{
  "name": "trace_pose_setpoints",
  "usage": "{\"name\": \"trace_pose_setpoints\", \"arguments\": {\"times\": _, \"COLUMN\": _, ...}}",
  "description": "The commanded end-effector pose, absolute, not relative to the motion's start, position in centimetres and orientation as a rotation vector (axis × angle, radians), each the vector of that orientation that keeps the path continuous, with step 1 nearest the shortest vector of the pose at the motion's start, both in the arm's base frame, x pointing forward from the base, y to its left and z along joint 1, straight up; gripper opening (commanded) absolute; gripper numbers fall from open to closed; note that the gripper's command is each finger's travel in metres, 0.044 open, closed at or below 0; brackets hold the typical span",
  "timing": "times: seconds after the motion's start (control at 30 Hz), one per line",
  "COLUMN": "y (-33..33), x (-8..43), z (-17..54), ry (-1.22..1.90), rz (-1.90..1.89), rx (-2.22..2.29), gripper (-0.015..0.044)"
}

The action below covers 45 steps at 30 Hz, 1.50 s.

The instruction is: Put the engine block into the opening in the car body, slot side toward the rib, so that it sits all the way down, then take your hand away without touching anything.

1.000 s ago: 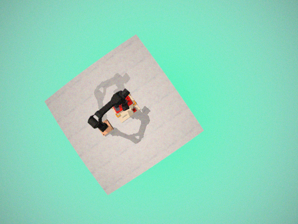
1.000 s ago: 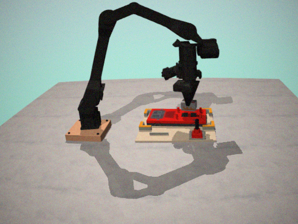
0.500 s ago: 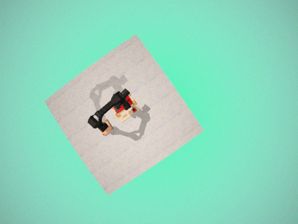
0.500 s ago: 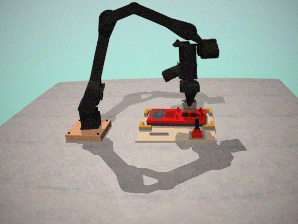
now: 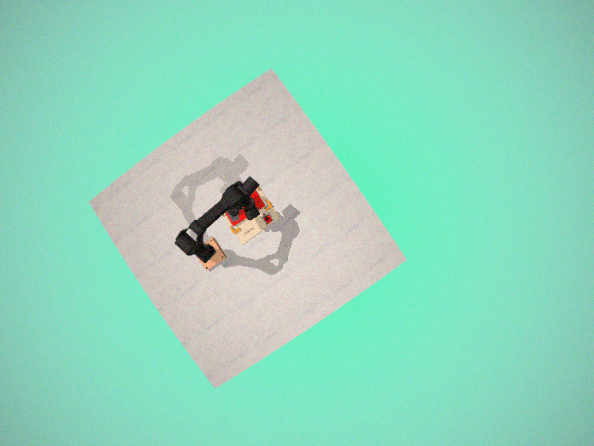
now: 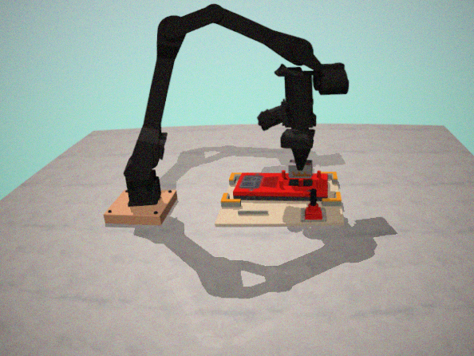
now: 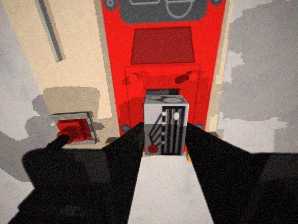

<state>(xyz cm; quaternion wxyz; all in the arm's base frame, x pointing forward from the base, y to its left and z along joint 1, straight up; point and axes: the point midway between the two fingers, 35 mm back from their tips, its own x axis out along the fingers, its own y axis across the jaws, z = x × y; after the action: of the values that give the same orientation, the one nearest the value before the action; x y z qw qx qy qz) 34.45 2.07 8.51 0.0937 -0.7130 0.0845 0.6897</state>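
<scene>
The grey engine block [image 6: 293, 169] [image 7: 157, 131] is upright between the fingertips of my gripper [image 6: 301, 168] [image 7: 164, 126], which is shut on it. Its face with dark slots and stripes shows in the wrist view. The block is held just above the red car body [image 6: 275, 191] [image 7: 162, 30] [image 5: 235, 220], over the area of the dark opening [image 6: 300, 183] [image 7: 161, 92]. Part of the opening shows beyond the block in the wrist view; the rest is hidden under it. I cannot tell the rib apart. In the top view the arm hides the block.
The car body sits on a cream board [image 6: 259, 220] [image 7: 82, 50] between orange and grey corner brackets [image 6: 231, 200] [image 6: 334, 198]. Short red posts [image 6: 283, 174] [image 6: 319, 175] stand up near the block. A red piece with a black handle [image 6: 313, 212] [image 7: 75, 131] and a grey bar [image 6: 253, 213] are on the board.
</scene>
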Motion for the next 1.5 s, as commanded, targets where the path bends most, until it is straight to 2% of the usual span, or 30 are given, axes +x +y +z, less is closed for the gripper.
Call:
{"name": "trace_pose_setpoints", "arguments": {"times": 0.0, "y": 2.0, "x": 34.5, "z": 8.4, "ry": 0.217, "rz": 2.066, "rx": -2.14, "gripper": 0.0158}}
{"name": "trace_pose_setpoints", "arguments": {"times": 1.47, "y": 2.1, "x": 34.5, "z": 7.1, "ry": 0.224, "rz": 2.062, "rx": -2.136, "gripper": 0.0158}}
